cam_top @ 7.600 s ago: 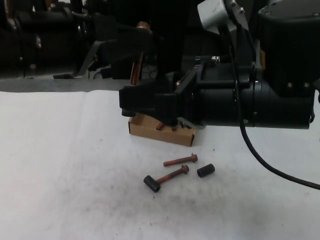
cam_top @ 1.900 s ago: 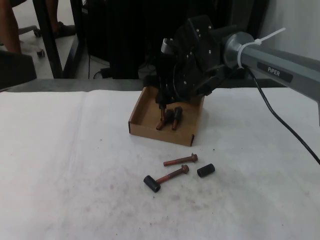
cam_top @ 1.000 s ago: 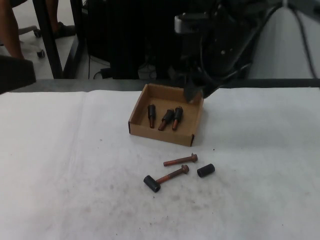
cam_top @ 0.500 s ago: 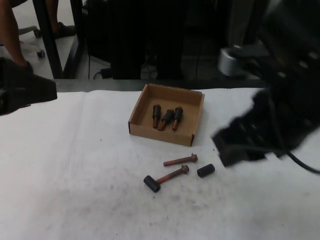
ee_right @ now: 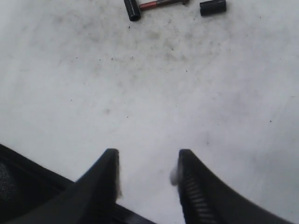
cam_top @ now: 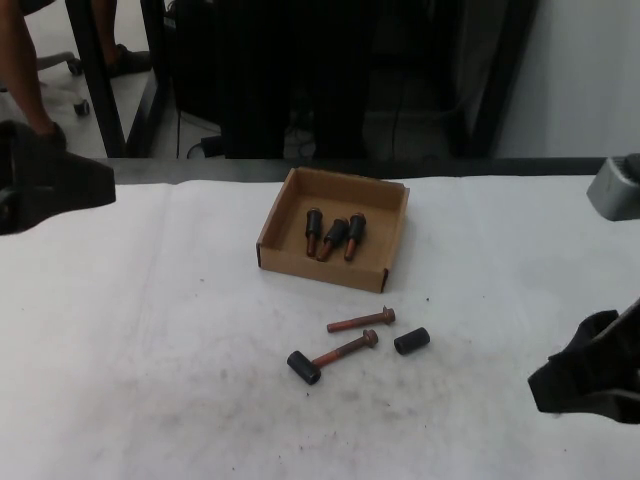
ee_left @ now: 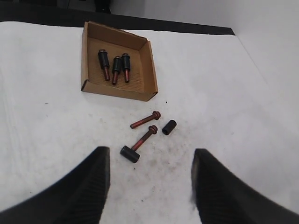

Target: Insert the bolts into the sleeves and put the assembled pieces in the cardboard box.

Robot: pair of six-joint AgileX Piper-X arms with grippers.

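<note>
Right, both sets of jaws stand wide and empty, left gripper (ee_left: 149, 157) and right gripper (ee_right: 148, 161) each hanging over the worktop (cam_top: 150, 350), with three assembled pieces (cam_top: 333, 235) lying in the cardboard box (cam_top: 320, 268). My worry is the loose sleeve (cam_top: 411, 341) and bare bolt (cam_top: 361, 320), just beside the bolt with its tip (cam_top: 332, 355) against the side of another sleeve. I reckon a careless pinch could roll them away or knock that sleeve aside.
</note>
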